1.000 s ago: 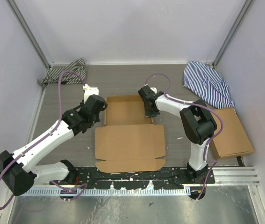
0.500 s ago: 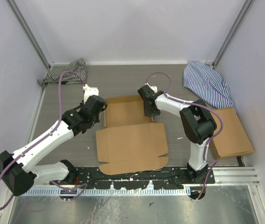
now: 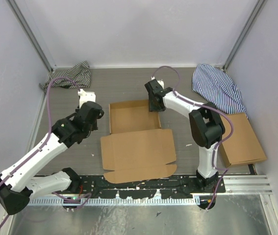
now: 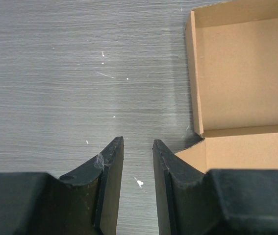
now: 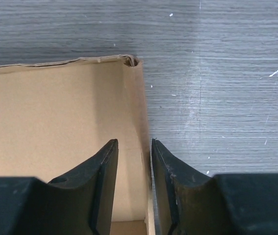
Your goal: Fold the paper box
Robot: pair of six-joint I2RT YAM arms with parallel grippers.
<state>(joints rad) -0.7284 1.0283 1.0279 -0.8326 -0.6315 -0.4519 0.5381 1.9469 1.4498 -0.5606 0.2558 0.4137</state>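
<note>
Brown cardboard is lying mid-table point(image 3: 129, 85): the paper box point(image 3: 138, 147), with its walled tray on the far side and its lid panel spreading flat toward the arm bases. I am seeing the right gripper point(image 5: 134, 142) now sitting further along the tray's right wall than a second ago, close to the far right corner. Its fingers are straddling that wall with a narrow gap and are not visibly pinching it. The left gripper point(image 4: 138, 142) is drawing back from the tray's left wall and is hanging over bare table just beside it, jaws narrowly apart and holding nothing. The lid panel is lying slightly more to the right than before.
</note>
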